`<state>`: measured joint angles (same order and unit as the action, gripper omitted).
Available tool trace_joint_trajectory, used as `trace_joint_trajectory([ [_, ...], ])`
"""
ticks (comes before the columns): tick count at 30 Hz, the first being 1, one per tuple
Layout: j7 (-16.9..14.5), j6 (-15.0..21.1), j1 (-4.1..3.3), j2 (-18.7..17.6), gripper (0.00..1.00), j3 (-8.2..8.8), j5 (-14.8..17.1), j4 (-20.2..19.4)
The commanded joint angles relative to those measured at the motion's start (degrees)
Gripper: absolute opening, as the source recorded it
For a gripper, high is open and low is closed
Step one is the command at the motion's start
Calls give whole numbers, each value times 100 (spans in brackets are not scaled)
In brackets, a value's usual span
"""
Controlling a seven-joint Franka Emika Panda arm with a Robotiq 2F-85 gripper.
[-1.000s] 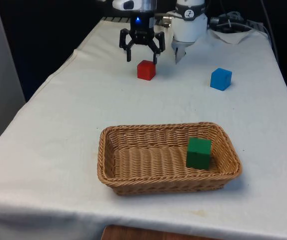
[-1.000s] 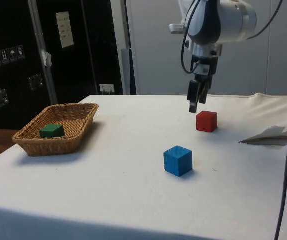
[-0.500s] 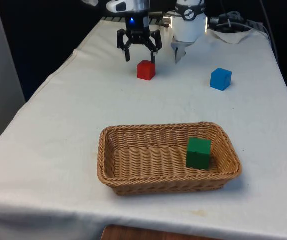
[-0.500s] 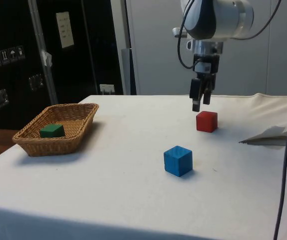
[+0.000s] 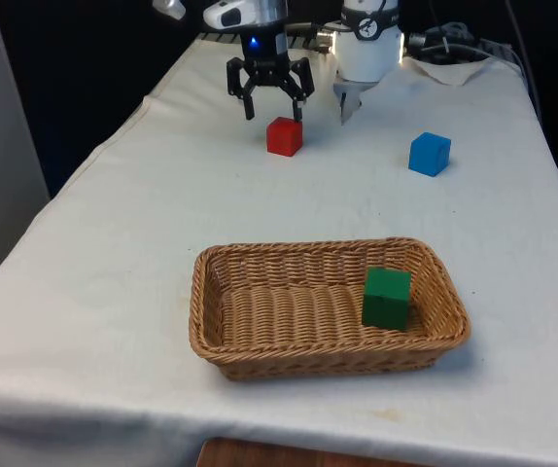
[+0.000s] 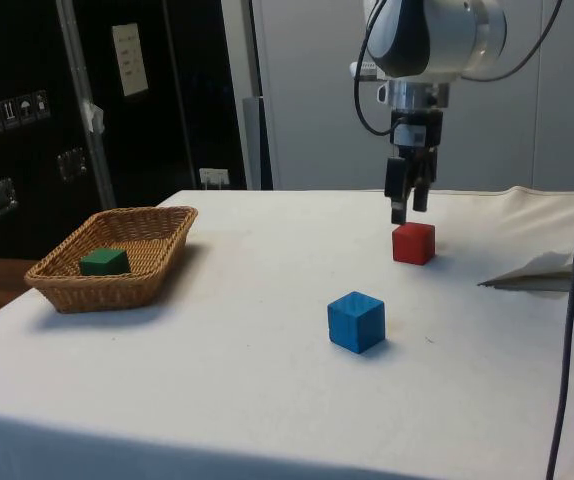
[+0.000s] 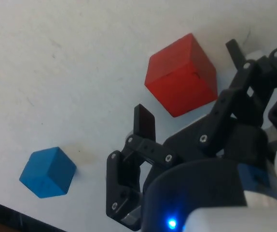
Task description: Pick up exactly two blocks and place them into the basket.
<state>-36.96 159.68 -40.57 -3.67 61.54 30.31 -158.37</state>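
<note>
A red block [image 5: 284, 136] [image 6: 413, 243] [image 7: 181, 75] sits on the white cloth near the table's far end. My gripper [image 5: 274, 114] [image 6: 407, 208] [image 7: 189, 86] hangs open just above it, a little behind it and towards the front view's left, with nothing between its fingers. A blue block [image 5: 429, 154] [image 6: 356, 321] [image 7: 47, 172] lies to the front view's right of the red one. The wicker basket [image 5: 308, 358] [image 6: 117, 292] stands near the table's front edge. A green block [image 5: 387, 297] [image 6: 104, 262] rests inside it at its right end.
Crumpled white material [image 5: 454, 66] [image 6: 547, 270] lies at the far right corner of the table. Bare cloth stretches between the blocks and the basket.
My open gripper has drifted slightly towards the table's far end, ending over the red block's far side. The blocks and basket have not moved.
</note>
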Motion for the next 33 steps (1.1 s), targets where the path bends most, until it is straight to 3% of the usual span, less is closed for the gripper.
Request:
trace_joint_trajectory([
  [1,-29,-6,11,40,100,-17,74,0],
  [17,97,-183,-11,23,100,-74,109,-29],
  [18,132,-212,-17,-17,100,-40,6,-11],
  [33,229,-521,-29,-46,100,-160,355,97],
])
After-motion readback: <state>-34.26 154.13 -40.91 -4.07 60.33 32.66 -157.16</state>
